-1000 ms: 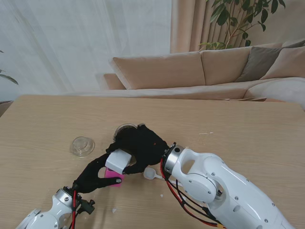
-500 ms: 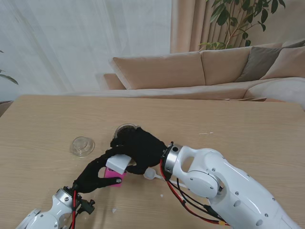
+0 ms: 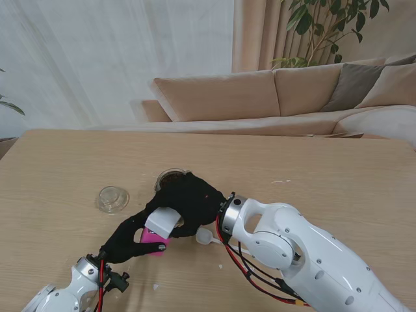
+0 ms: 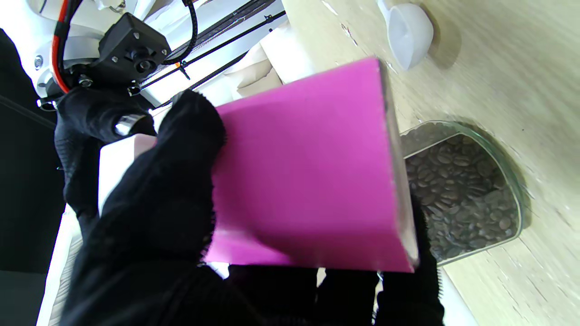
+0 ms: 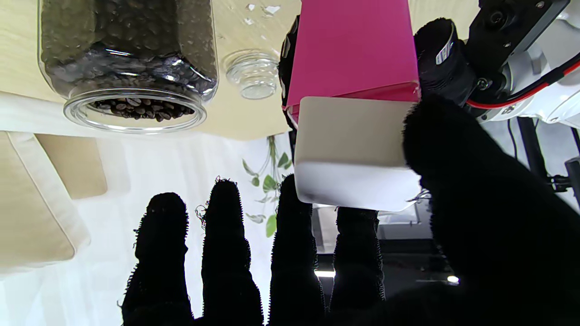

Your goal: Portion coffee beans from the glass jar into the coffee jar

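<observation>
Stand view, left to right. A small glass lid (image 3: 112,198) lies on the table (image 3: 338,175), well apart from the rest. The left robot hand (image 3: 127,239), black-gloved, is clamped around the pink body of the coffee jar (image 3: 155,242), which is held above the table nearer to me than the glass jar; in the left wrist view its fingers (image 4: 163,190) wrap the pink wall (image 4: 308,181). The jar's white lid (image 3: 161,222) sits on top of the pink body. The right robot hand (image 3: 188,203) covers this lid; in the right wrist view the thumb (image 5: 453,149) presses one side of the lid (image 5: 353,149), while the four other fingers (image 5: 290,253) extend straight past it, so a full grasp cannot be confirmed. The glass jar (image 3: 170,176), open-mouthed and filled with coffee beans (image 5: 136,106), stands just beyond the right robot hand. A white scoop (image 3: 207,236) lies on the table beside the right wrist.
</observation>
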### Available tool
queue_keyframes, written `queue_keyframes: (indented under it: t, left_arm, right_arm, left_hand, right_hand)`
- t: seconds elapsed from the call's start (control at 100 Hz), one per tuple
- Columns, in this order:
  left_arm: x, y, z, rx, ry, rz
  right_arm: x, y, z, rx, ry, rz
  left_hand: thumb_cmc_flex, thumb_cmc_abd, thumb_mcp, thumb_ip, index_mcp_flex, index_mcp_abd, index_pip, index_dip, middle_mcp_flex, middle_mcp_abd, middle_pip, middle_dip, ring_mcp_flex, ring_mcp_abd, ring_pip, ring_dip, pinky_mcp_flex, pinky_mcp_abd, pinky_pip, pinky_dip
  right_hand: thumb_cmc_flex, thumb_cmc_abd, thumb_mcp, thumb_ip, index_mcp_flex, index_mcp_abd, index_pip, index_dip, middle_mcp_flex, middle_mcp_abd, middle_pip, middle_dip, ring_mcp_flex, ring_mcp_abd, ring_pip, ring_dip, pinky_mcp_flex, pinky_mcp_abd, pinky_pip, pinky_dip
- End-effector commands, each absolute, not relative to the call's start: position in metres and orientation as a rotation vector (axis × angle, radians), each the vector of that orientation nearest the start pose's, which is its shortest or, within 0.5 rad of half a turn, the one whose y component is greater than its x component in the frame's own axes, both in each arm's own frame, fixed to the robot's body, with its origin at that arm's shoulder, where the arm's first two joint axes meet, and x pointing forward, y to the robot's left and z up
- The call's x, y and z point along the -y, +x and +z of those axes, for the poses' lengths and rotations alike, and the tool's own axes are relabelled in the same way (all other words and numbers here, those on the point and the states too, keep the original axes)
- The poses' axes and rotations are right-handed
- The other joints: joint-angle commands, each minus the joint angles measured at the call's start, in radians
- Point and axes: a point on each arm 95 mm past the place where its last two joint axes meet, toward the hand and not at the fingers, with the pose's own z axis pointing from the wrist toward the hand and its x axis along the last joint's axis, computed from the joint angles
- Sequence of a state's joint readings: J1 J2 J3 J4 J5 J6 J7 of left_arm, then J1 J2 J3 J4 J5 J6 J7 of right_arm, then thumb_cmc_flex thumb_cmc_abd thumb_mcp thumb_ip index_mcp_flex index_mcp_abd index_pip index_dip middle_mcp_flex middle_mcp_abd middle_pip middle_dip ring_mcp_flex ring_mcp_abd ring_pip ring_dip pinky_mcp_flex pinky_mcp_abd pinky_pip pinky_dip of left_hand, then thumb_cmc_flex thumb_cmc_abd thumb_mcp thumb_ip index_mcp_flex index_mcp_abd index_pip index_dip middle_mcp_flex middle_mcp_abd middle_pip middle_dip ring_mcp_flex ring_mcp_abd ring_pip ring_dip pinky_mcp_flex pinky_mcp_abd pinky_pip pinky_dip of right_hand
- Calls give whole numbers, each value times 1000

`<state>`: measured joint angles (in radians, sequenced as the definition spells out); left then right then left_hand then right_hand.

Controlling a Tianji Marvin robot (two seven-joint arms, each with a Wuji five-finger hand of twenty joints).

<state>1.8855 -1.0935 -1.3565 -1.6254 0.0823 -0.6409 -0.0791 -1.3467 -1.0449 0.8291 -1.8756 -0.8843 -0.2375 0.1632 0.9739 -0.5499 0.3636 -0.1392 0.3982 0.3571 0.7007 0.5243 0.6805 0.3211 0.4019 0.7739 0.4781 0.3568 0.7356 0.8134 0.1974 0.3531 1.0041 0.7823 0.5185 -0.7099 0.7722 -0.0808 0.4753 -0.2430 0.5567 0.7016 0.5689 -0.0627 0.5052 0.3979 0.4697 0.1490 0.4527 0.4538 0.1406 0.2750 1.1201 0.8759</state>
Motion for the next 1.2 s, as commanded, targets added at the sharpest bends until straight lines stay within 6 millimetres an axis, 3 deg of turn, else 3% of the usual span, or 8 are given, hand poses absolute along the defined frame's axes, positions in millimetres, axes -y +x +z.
queue_keyframes:
  t: [0.0,0.23,0.41,0.54,0.71,0.78,0.92,1.19]
  left_arm:
    - [-13,295,-355,-1051,-1773,-2504]
    - [-13,295,-354,-1046,-1766,-2508]
    - [-13,295,-354,-1046,-1763,-2509]
    - [-14,295,-354,-1045,-1766,-2508]
    - [-14,295,-354,-1041,-1768,-2507]
    - [-14,295,-354,-1040,-1772,-2506]
    - [-13,295,-355,-1041,-1783,-2503]
    - [-13,294,-354,-1040,-1784,-2507]
  right_arm:
    - [-169,343,-239,-1985,694,1960]
    - [-172,344,-241,-1954,750,1969]
    - [-173,344,-241,-1939,767,1969]
    - [-171,342,-240,-1944,767,1966]
    - [-166,336,-235,-1931,773,1972]
    - [-165,333,-233,-1928,756,1976]
    - [-164,329,-230,-1955,698,1975]
    - [-171,331,-239,-2049,670,1970]
  left_hand:
    - [173,138,107,54,65,-125,161,39,120,-63,119,97,34,0,45,39,10,14,39,30]
    - [176,137,105,55,64,-125,169,40,126,-66,117,120,33,-3,57,52,8,18,45,41]
    - [177,136,106,55,63,-126,172,40,128,-68,112,123,33,-4,54,53,7,17,43,42]
    - [176,137,105,55,61,-127,172,38,126,-71,104,121,29,-7,47,51,5,16,39,42]
    - [176,137,106,55,60,-126,171,37,126,-71,99,121,29,-6,41,48,6,16,36,42]
    - [176,137,106,55,61,-127,171,37,125,-71,97,121,29,-7,39,48,5,16,35,42]
    - [176,138,105,55,60,-126,171,36,124,-71,95,120,28,-6,36,47,5,16,33,41]
    - [176,137,104,55,61,-127,172,36,127,-71,93,120,31,-6,33,46,6,16,32,42]
  right_hand:
    - [-39,106,2,-19,170,38,266,109,104,-8,100,45,30,-3,28,20,5,0,25,12]
    - [-62,129,-28,-19,280,77,353,112,209,20,184,105,97,5,81,47,37,13,69,24]
    - [-72,146,-38,-12,287,103,343,85,207,37,184,110,99,7,88,52,41,15,79,24]
    - [-97,188,-38,44,176,135,120,17,119,59,112,72,67,15,69,46,28,13,74,16]
    - [-91,161,-41,52,-46,160,-169,-117,-63,90,14,-2,20,33,11,24,16,12,62,13]
    - [-68,137,-26,55,-167,107,-236,-150,-171,81,-25,-35,-6,45,-15,15,11,9,51,11]
    - [-32,119,37,77,-273,48,-242,-134,-277,74,-35,-68,-53,49,-58,-3,-10,3,6,1]
    - [-35,101,46,61,-233,16,-161,-42,-282,86,33,-36,-38,53,-43,8,7,5,6,15]
